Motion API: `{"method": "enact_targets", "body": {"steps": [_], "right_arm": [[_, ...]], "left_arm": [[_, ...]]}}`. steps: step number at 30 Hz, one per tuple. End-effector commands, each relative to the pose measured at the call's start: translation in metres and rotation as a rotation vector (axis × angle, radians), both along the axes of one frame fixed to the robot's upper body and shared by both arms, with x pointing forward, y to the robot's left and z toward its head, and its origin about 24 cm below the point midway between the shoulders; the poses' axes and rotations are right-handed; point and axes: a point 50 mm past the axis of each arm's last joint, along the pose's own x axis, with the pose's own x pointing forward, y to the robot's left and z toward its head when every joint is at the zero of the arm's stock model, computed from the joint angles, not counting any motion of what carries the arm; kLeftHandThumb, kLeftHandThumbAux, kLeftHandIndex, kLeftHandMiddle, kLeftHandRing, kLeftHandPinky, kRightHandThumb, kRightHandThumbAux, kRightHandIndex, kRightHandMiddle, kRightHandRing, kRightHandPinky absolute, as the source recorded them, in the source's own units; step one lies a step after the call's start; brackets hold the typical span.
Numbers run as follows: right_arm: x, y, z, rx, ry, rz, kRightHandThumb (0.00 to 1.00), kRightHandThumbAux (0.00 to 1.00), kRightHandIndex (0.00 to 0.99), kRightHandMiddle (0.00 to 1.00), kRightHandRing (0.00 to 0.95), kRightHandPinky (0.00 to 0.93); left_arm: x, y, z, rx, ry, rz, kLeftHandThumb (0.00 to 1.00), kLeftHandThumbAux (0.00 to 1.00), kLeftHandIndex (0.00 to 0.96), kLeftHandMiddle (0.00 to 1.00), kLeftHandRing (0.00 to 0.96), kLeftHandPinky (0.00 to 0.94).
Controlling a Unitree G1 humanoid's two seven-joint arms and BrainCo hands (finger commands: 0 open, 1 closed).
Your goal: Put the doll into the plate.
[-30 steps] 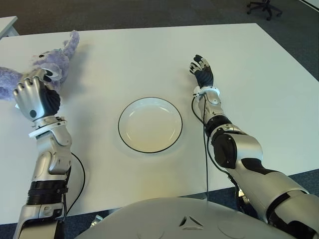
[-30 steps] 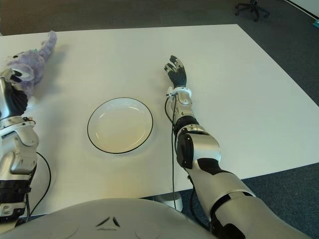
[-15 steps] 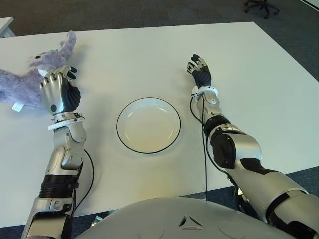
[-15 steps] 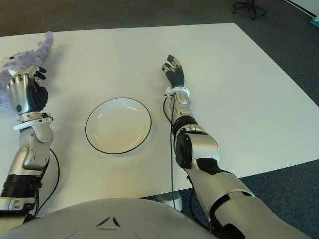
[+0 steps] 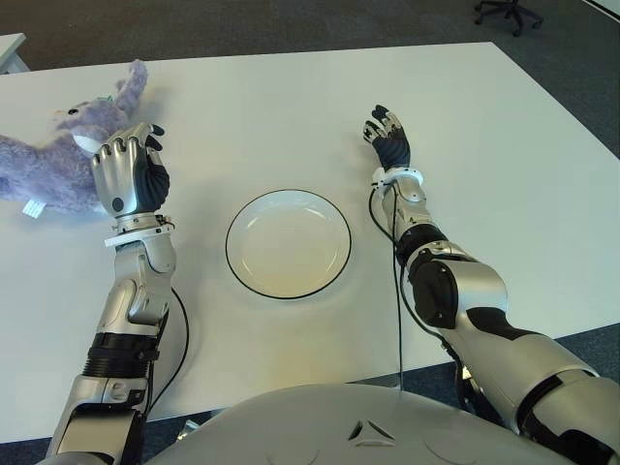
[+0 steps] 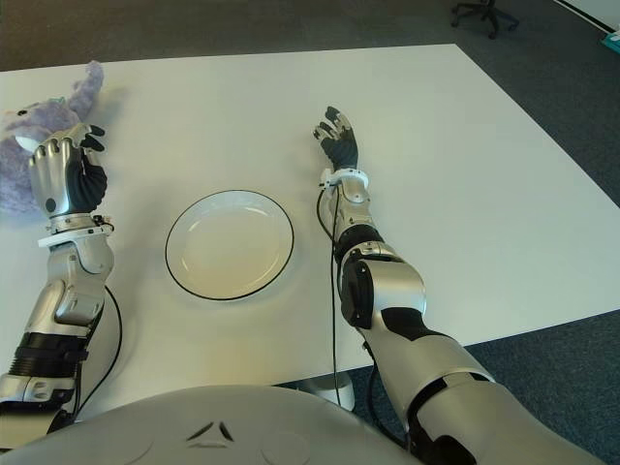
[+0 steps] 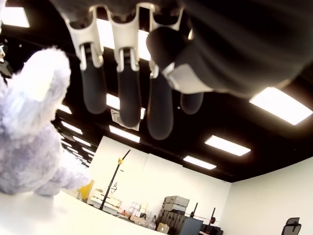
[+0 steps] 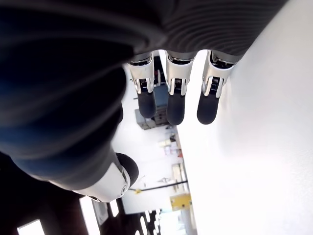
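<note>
Broadly, the white counter (image 5: 504, 174) fills most of the eye views; the doll (image 5: 58, 165), a fuzzy lilac plush, lies at the upper left of the frame, its long axis running from the left edge up and rightward to a raised limb near the counter's far edge; a small white tag shows at its lower side, with no writing legible; the white plate (image 5: 289, 242) with a dark rim sits at centre, bare; the left hand (image 5: 129, 172) shows just right of the doll, fingers loosely extended and gripping nothing; the right hand (image 5: 388, 139), upper right of the plate, has its fingers spread.
</note>
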Motion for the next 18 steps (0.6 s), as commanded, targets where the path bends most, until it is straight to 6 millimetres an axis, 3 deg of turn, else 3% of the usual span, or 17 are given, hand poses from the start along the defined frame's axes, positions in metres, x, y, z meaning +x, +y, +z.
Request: {"method": "enact_targets", "body": {"steps": [1, 2, 3, 4, 6, 9, 18], "right_arm": [[-0.0191, 0.0003, -0.0397, 0.026, 0.168, -0.010, 0.611, 0.825, 0.141, 0.116, 0.121, 0.162], [-0.0191, 0.0004, -0.0396, 0.027, 0.168, -0.010, 0.613, 0.828, 0.146, 0.119, 0.122, 0.162], [-0.0190, 0.0004, -0.0396, 0.029, 0.168, -0.010, 0.614, 0.827, 0.146, 0.119, 0.123, 0.162], [-0.0190, 0.0005, -0.0395, 0.032, 0.168, -0.010, 0.617, 0.829, 0.148, 0.121, 0.124, 0.163], [-0.0189, 0.0006, -0.0395, 0.034, 0.169, -0.010, 0.621, 0.830, 0.149, 0.123, 0.126, 0.167], [-0.0188, 0.0007, -0.0393, 0.035, 0.169, -0.011, 0.624, 0.831, 0.147, 0.124, 0.127, 0.166], [-0.0183, 0.0014, -0.0382, 0.029, 0.161, -0.006, 0.624, 0.826, 0.148, 0.122, 0.125, 0.156]], "left_arm": [[0.0019, 0.0008, -0.0020, 0.057, -0.033, 0.044, 0.942, 0.646, 0.429, 0.456, 0.511, 0.573], [0.0019, 0.0010, -0.0022, 0.069, -0.044, 0.054, 0.940, 0.648, 0.430, 0.451, 0.498, 0.495], [0.0022, 0.0012, -0.0029, 0.079, -0.052, 0.063, 0.940, 0.649, 0.430, 0.450, 0.495, 0.482], [0.0024, 0.0016, -0.0036, 0.090, -0.057, 0.072, 0.935, 0.623, 0.286, 0.469, 0.435, 0.424], [0.0027, 0.0019, -0.0045, 0.099, -0.061, 0.081, 0.667, 0.429, 0.226, 0.363, 0.357, 0.335], [0.0034, 0.0039, -0.0062, 0.128, -0.056, 0.107, 0.569, 0.382, 0.182, 0.273, 0.258, 0.222], [0.0033, 0.0075, -0.0080, 0.165, -0.060, 0.149, 0.518, 0.325, 0.106, 0.157, 0.149, 0.161]]}}
